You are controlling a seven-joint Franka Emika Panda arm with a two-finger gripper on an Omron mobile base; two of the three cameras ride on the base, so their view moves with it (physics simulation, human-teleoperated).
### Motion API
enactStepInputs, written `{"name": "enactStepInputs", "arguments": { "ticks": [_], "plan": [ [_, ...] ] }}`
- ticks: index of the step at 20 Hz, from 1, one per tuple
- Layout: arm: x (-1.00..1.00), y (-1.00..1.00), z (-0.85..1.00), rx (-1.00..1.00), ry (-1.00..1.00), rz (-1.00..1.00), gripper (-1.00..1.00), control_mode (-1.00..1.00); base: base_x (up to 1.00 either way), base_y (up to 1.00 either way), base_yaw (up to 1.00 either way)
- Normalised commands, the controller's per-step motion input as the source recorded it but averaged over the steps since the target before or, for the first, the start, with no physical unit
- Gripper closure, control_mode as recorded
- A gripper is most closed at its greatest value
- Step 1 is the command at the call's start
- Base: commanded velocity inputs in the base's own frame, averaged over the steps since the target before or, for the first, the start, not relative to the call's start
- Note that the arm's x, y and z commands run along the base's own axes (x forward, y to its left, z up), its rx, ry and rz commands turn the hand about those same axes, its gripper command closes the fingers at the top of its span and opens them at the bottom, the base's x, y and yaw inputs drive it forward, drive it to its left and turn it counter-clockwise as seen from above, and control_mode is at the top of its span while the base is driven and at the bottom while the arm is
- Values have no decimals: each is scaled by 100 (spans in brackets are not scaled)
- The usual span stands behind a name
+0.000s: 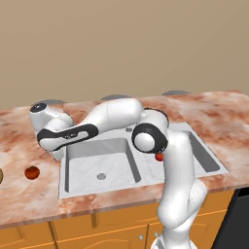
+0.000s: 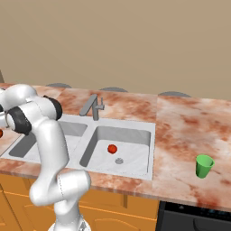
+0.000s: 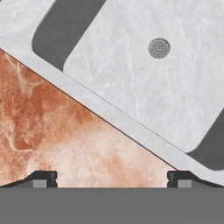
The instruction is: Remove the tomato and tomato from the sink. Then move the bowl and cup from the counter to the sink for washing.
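Marbled counter (image 1: 209,114) holds one dark-spotted tomato (image 1: 32,172); brighter tomato (image 2: 112,149) sits in sink (image 2: 135,127).

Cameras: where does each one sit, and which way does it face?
Left base view: behind the arm's left, looking down over the sink and a tomato on the counter; arm rises lower right.
Right base view: behind its right, same sink, second tomato in a basin, cup; arm lower left.
Hand view: looks down at the sink's edge and drain; open end effector at bottom.
Both base views share the sink.
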Motion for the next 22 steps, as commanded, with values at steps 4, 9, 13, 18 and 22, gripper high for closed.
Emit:
{"name": "enactStepInputs", "arguments": {
  "ticks": [4,9,13,18,22],
  "plan": [
    [-18,-16,12,3,0,-3,-100,-100,0,0,0],
    [-18,-13,14,6,1,-1,-100,-100,0,0,0],
    [-13,-11,13,10,4,0,-100,-100,0,0,0],
    [-17,-19,17,12,0,0,-100,-100,0,0,0],
    [-17,-32,19,16,0,0,-100,-100,0,0,0]
  ]
}}
